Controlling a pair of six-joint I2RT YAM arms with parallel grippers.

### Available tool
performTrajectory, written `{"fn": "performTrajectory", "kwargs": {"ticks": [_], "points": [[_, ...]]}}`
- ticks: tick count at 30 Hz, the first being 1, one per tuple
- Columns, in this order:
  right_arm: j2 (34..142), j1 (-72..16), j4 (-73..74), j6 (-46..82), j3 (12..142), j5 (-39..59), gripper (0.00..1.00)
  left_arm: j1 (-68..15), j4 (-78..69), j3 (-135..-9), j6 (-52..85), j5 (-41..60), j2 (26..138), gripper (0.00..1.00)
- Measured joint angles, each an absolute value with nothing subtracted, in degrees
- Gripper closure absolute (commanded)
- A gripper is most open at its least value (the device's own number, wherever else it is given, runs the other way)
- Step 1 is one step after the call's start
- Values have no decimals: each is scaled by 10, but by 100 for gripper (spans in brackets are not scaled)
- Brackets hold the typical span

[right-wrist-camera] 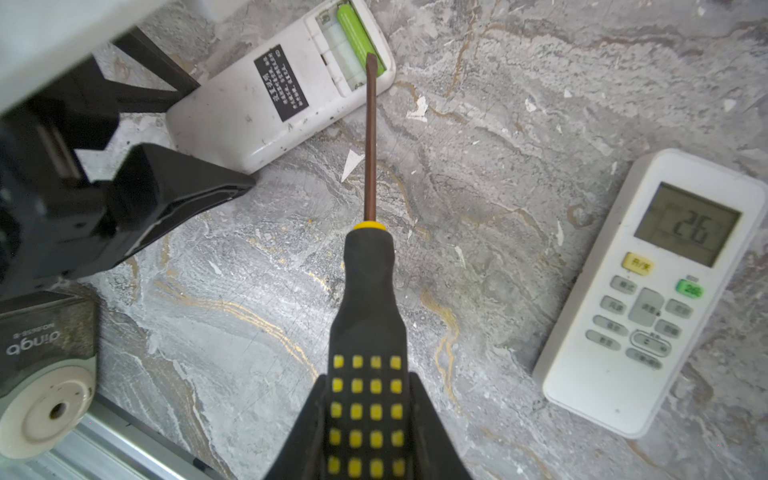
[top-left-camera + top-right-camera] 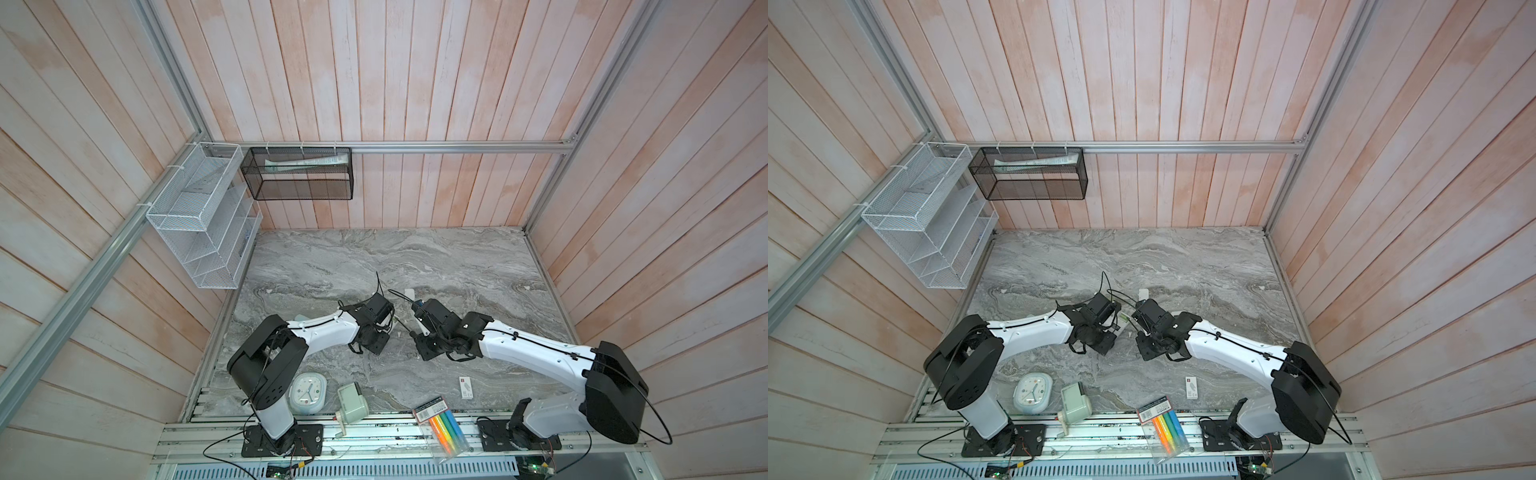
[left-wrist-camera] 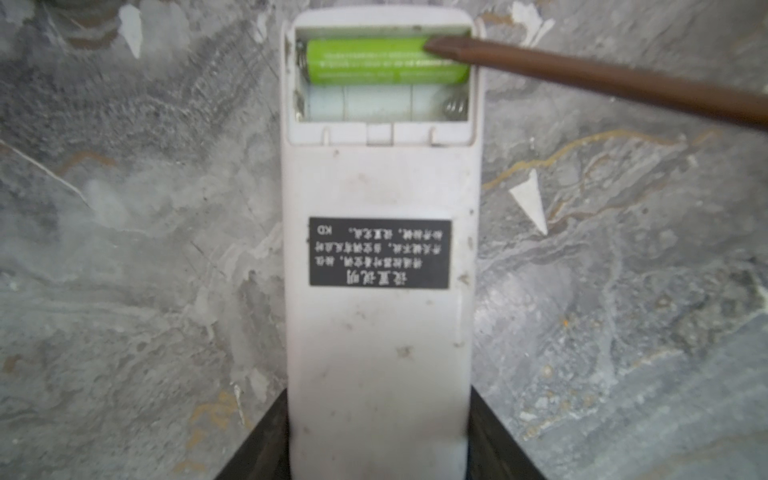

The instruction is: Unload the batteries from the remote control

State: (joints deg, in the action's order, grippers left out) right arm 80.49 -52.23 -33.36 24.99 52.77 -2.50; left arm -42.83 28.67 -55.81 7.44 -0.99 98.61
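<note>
Between pale pink plank walls (image 2: 415,83) lies the table (image 2: 457,266), a flat slab with a grey marble pattern, veined in gold and flecked with white chips. Near its middle the remote control (image 3: 376,332) lies face down. It is a long, scuffed white plastic bar with rounded corners and a black rectangular label (image 3: 379,252) on its back. The left tool (image 3: 378,415) is clamped on one end of it, a black finger pressed against each long side. A second remote (image 1: 648,291), also white, lies face up well apart, showing a grey display and pale rounded buttons. The right tool (image 1: 365,419) is clenched round the screwdriver (image 1: 368,291), on its black rubbery handle studded with yellow squares. The thin brown metal shaft reaches to the open compartment (image 3: 374,104) at the remote control's far end. One battery (image 3: 374,60), a smooth lime-green cylinder, lies in the outer slot, and the flat blade tip touches it near one end. The slot beside it shows bare white plastic and a coil spring.
</note>
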Motion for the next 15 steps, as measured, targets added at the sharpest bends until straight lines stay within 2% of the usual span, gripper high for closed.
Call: {"fn": "performTrajectory", "kwargs": {"ticks": [15], "points": [[804, -539, -348, 256, 544, -29, 100, -432, 286, -558, 82, -17, 987, 42]]}}
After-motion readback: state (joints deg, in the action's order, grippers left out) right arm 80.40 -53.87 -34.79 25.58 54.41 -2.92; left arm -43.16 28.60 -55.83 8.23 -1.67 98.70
